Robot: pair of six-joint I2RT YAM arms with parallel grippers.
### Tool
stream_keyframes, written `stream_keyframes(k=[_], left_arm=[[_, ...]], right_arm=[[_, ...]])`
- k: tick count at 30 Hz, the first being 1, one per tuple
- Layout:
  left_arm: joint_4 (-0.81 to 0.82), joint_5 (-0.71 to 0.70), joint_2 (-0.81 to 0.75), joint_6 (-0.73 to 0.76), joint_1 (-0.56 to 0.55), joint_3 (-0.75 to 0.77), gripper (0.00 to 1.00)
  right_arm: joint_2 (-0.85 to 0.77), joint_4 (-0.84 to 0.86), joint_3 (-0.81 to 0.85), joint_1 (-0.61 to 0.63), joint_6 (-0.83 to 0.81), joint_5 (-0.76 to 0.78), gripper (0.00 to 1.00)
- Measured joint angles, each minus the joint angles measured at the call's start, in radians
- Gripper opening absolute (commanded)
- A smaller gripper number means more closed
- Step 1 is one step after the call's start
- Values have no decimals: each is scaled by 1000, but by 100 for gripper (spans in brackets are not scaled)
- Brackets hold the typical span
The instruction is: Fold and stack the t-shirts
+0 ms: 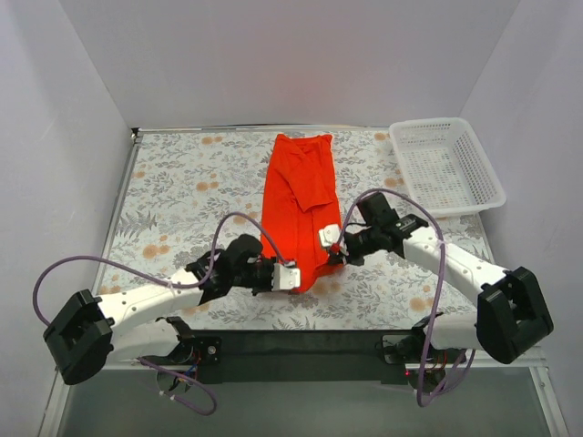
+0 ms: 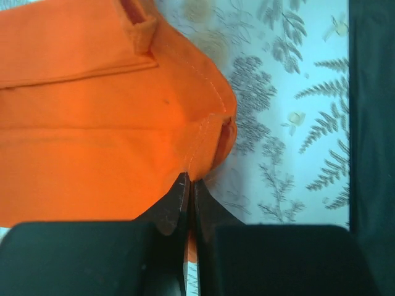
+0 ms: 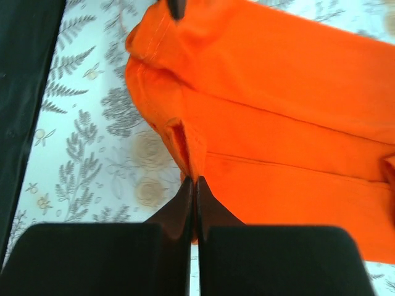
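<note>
One orange-red t-shirt [image 1: 299, 196] lies folded lengthwise into a long strip down the middle of the flowered table. My left gripper [image 1: 293, 276] is shut on the shirt's near left corner; the left wrist view shows the cloth [image 2: 92, 135] pinched at the fingertips [image 2: 181, 188]. My right gripper [image 1: 330, 238] is shut on the near right edge; the right wrist view shows a fold of the shirt [image 3: 278, 123] pinched between its fingertips [image 3: 202, 188]. The near end of the shirt is slightly lifted and bunched between the two grippers.
A white mesh basket [image 1: 446, 167] stands at the back right of the table. The flowered tablecloth [image 1: 182, 191] covers the table. Grey walls close in the left, right and back. A black bar [image 1: 301, 344] runs along the near edge.
</note>
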Motion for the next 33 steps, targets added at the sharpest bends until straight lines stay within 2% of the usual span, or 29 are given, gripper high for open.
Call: stream_keyframes(k=[5, 13, 22, 28, 33], left_arm=[[-48, 167, 178, 68, 201, 193, 0], [-97, 337, 485, 161, 396, 472, 0], [-109, 433, 668, 206, 530, 674, 0], [-98, 463, 795, 210, 573, 771, 0], [-77, 459, 887, 213, 581, 839, 0]], right_arm=[[138, -58, 153, -135, -4, -97, 1], [423, -151, 386, -255, -8, -143, 1], [658, -237, 691, -318, -11, -172, 1], [820, -251, 896, -326, 42, -174, 1], [908, -262, 991, -337, 79, -171, 1]])
